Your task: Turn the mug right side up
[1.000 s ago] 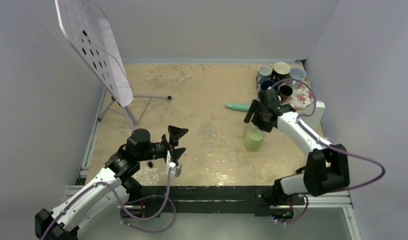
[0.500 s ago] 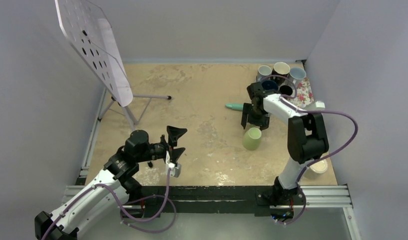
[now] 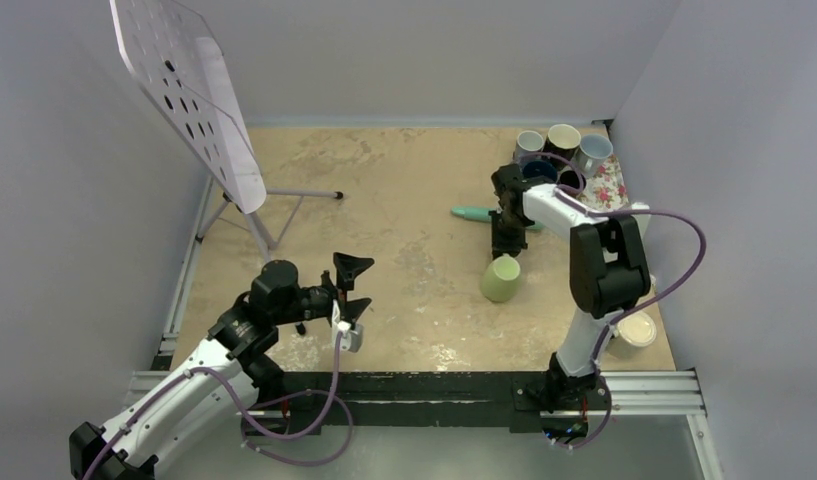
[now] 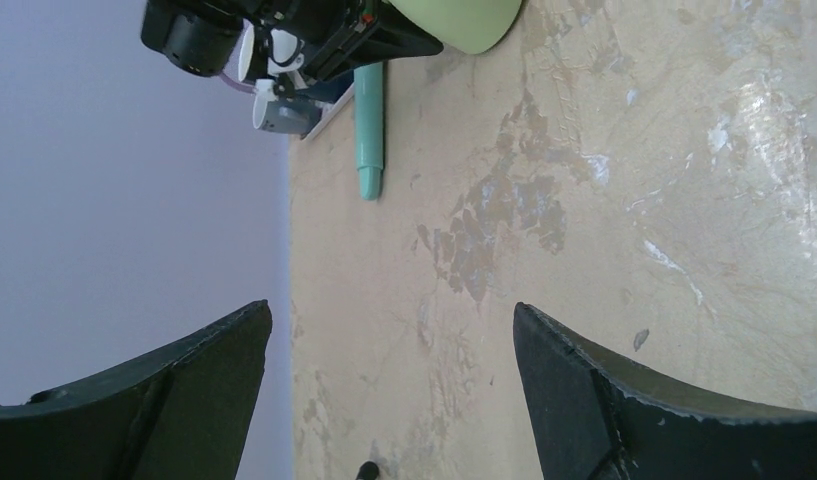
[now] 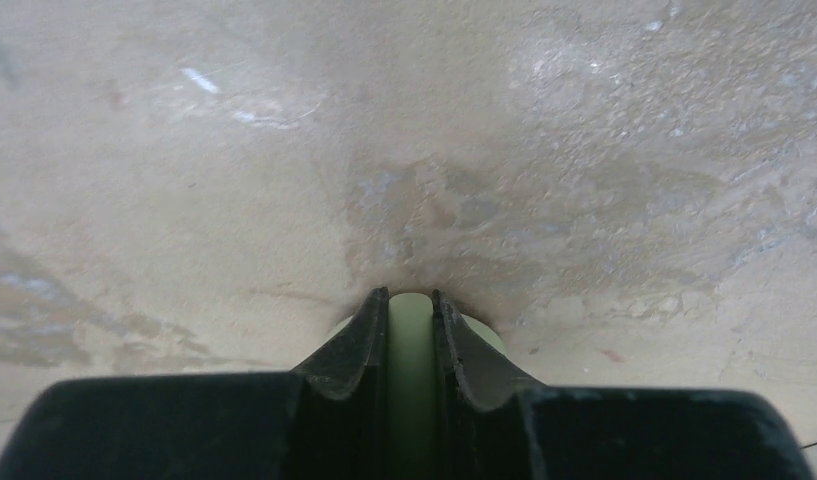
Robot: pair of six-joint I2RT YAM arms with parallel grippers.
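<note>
At the far left of the sand-coloured table (image 3: 404, 170), a white perforated board (image 3: 189, 95) stands tilted on a thin tripod. Nearer the front, the left gripper (image 3: 356, 287) hangs above the surface with its jaws spread wide and nothing between them. Right of centre, a teal pen-like stick (image 3: 474, 213) lies flat on the table. Just in front of it is the pale green mug (image 3: 501, 280), right of the table's middle and well apart from the left gripper. It is plain and glossy, and it leans, with its closed flat end turned upward and toward the front; its mouth is not visible. The right gripper (image 3: 503, 248) points down at the mug's far side. The wrist view shows its fingers drawn nearly together, pinching a narrow green strip of the mug; whether that strip is handle or rim cannot be told. At the back right, several upright mugs (image 3: 562, 140) are clustered on a floral tray (image 3: 609, 190). Near the front right edge sits a small cream tub (image 3: 634, 330).
</note>
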